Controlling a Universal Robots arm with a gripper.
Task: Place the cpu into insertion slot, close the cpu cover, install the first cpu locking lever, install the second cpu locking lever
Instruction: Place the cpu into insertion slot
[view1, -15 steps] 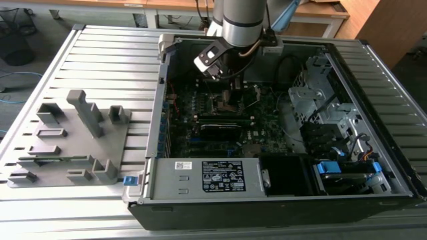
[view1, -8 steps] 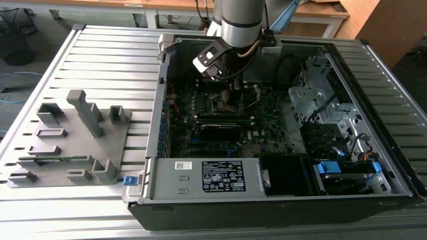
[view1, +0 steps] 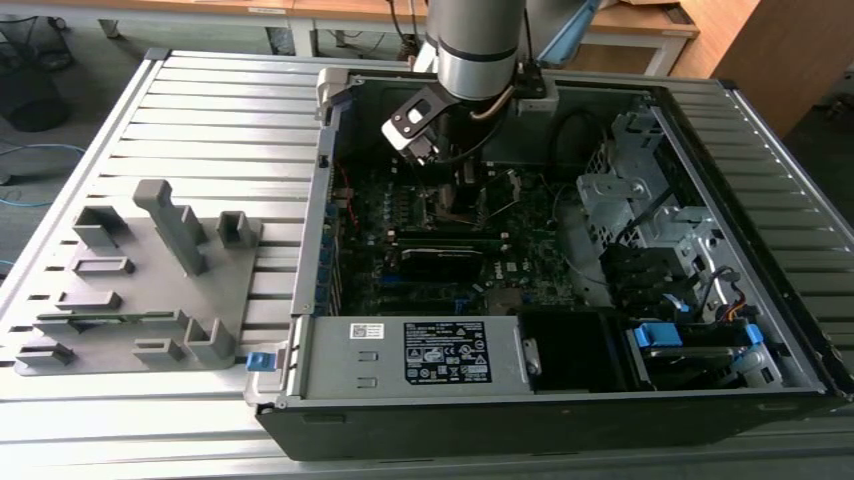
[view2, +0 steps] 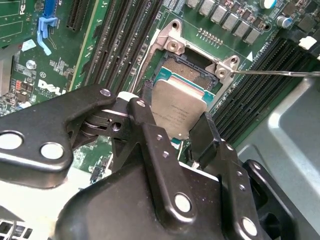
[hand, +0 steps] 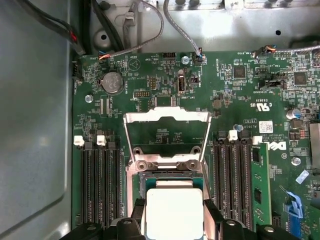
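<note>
The cpu (view2: 177, 102) face was pale silver-grey, near white in the first wrist view. The board (hand: 165, 135) was dark green with fine pale print. The cover (hand: 166, 116) was silvery; the slot (view2: 186, 67) had a dark centre. The gripper (view2: 176, 117) was black. So were the memory slots (hand: 97, 185), with white clips (hand: 78, 141). The fixture (view1: 147, 300) was plain grey.

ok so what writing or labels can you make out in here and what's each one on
White label on the power supply: dense print and symbols, too small to read.
Motherboard: a white maker's logo; tiny white component codes, too small to read.
Small white sticker on the motherboard: too small to read.
cpu, held between the fingers: faint marks on its metal face, too blurred to read.
</note>
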